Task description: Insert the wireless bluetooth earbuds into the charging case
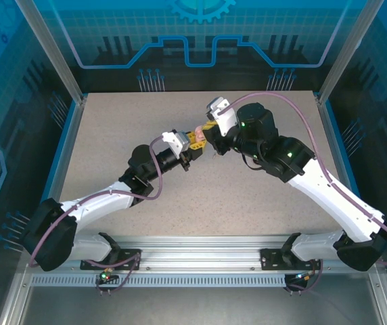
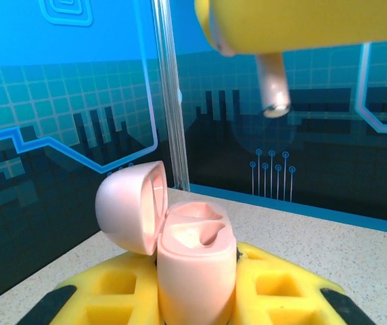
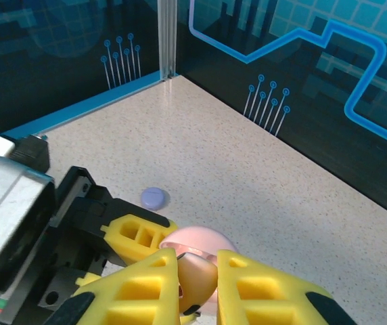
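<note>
In the left wrist view, my left gripper (image 2: 197, 292) is shut on the pale pink charging case (image 2: 195, 261) and holds it upright above the table. Its lid (image 2: 129, 206) is swung open to the left and both moulded wells show. A pale pink earbud (image 2: 272, 87) hangs stem-down above and to the right of the case, apart from it, under a yellow finger (image 2: 302, 24) of my right gripper. In the right wrist view, my right gripper (image 3: 199, 258) is shut on that earbud (image 3: 206, 277), with the case lid (image 3: 203, 238) just beyond. From above, both grippers (image 1: 203, 139) meet mid-table.
A small round lilac case (image 3: 154, 197) lies closed on the speckled table (image 3: 247, 156) beyond the left gripper's finger (image 3: 134, 237). Blue patterned walls and a silver metal corner post (image 2: 170, 95) bound the far side.
</note>
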### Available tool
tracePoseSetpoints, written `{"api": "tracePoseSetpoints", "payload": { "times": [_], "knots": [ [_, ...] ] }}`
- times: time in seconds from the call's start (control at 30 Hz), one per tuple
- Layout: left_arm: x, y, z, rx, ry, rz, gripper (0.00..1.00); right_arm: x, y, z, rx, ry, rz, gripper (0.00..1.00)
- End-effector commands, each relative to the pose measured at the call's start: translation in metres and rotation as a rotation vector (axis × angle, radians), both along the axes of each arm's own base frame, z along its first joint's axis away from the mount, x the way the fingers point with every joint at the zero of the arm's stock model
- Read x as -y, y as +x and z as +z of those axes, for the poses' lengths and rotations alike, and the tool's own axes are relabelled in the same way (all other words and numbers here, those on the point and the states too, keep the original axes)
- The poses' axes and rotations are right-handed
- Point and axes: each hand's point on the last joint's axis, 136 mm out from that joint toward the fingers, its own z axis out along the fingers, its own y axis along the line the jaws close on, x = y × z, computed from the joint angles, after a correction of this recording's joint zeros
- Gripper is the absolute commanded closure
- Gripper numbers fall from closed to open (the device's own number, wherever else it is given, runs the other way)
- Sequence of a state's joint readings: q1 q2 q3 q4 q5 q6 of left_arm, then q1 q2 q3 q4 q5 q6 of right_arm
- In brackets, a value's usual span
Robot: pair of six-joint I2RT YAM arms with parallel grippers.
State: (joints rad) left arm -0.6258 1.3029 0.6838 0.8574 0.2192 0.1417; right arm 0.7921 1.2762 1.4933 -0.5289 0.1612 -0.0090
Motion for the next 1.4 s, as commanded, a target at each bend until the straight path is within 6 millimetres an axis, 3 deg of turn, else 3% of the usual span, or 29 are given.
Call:
{"api": "tracePoseSetpoints", "payload": {
  "times": [0.0, 0.83, 1.1, 1.37],
  "knots": [
    [0.005, -0.007, 0.016, 0.054, -0.006, -0.031, 1.0, -0.002, 0.008, -0.008, 0.024, -0.036, -0.024, 0.84],
    [0.002, -0.014, 0.027, 0.071, -0.018, -0.036, 1.0, 0.002, 0.021, -0.037, -0.045, -0.052, -0.059, 0.86],
    [0.003, -0.015, 0.026, 0.067, -0.014, -0.041, 1.0, 0.002, 0.02, -0.035, -0.049, -0.036, -0.054, 0.86],
    [0.004, -0.013, 0.022, 0.058, -0.006, -0.04, 1.0, 0.012, 0.021, -0.017, -0.009, -0.013, -0.087, 0.86]
  ]
}}
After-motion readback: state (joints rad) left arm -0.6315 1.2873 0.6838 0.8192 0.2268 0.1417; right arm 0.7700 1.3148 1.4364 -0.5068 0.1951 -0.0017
